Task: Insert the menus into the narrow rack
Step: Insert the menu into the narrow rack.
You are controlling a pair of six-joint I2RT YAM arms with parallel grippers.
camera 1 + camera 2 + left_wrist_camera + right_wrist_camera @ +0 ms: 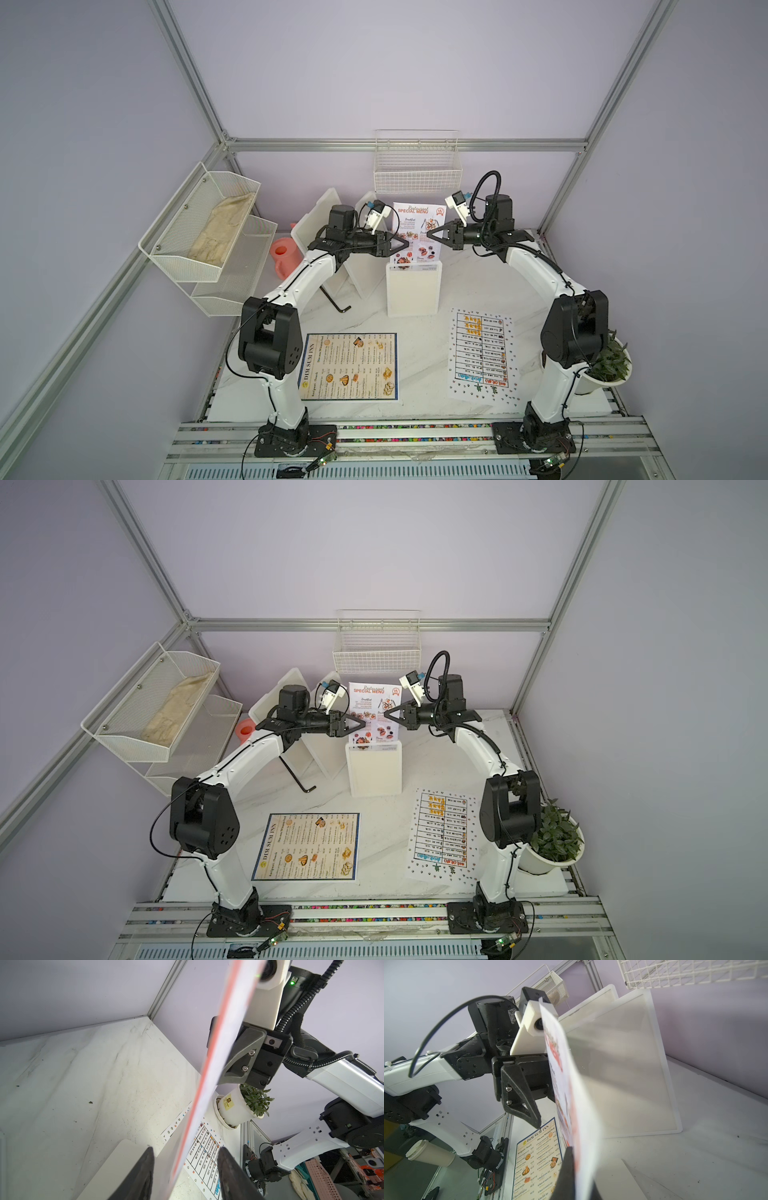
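The small "Special Menu" card (417,232) (374,710) stands upright with its lower end in the white narrow rack (413,291) (376,771). My right gripper (430,235) (386,714) (581,1167) is shut on the card's right edge (571,1084). At the opposite edge, my left gripper (405,245) (361,725) (186,1149) is open, and the card (218,1064) passes between its fingers with a gap on each side. Two more menus lie flat on the table in front: the "DIM SUM INN" sheet (349,365) (307,845) (537,1163) and the white table sheet (482,355) (442,835).
White trays (320,224) lean against the back wall left of the rack. A wire basket (417,170) hangs above it. Mesh shelves (199,224) and a pink cup (282,255) are at the left. A black hex key (336,301) lies near the rack. A potted plant (606,365) stands at the right.
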